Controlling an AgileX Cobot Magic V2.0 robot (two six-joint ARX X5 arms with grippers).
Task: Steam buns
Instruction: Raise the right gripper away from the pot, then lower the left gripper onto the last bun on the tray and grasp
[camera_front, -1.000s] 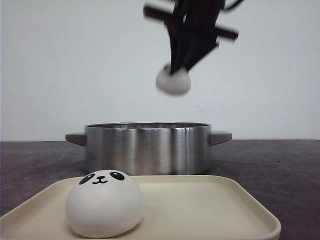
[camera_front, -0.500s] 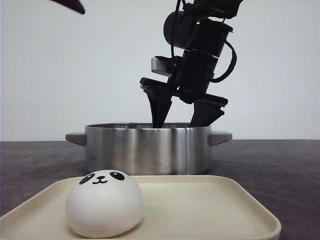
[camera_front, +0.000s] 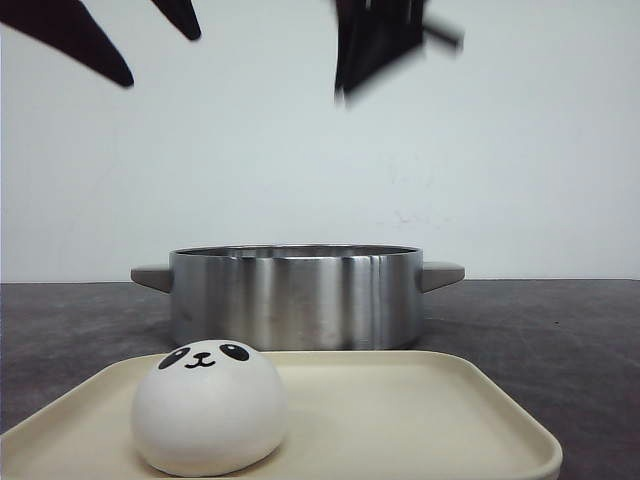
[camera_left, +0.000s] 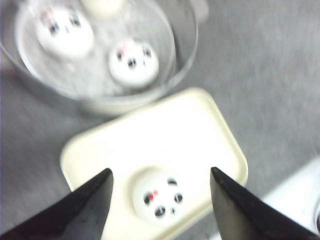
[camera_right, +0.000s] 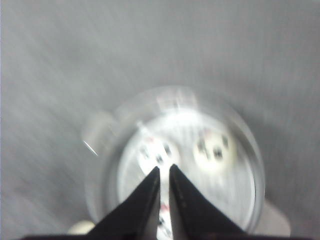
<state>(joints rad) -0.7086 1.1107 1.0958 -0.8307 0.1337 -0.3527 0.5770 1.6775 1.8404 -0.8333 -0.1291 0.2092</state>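
While my left claw (camera_left: 160, 200) hangs high with its fingers wide apart, one bun (camera_front: 208, 407) sits on the near-left part of the cream tray (camera_front: 420, 420) — nothing stands between them. Behind the tray stands the steel pot (camera_front: 296, 297) on the dark bench (camera_front: 560, 330), with at least two buns (camera_left: 134, 62) inside. My right claw (camera_right: 164, 175), blurred above the pot, has its fingers nearly together and empty.

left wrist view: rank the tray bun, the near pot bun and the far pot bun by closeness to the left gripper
1. Tray bun, between the open left gripper's fingers.
2. Near pot bun, by the pot wall facing the tray.
3. Far pot bun, deeper in the pot.
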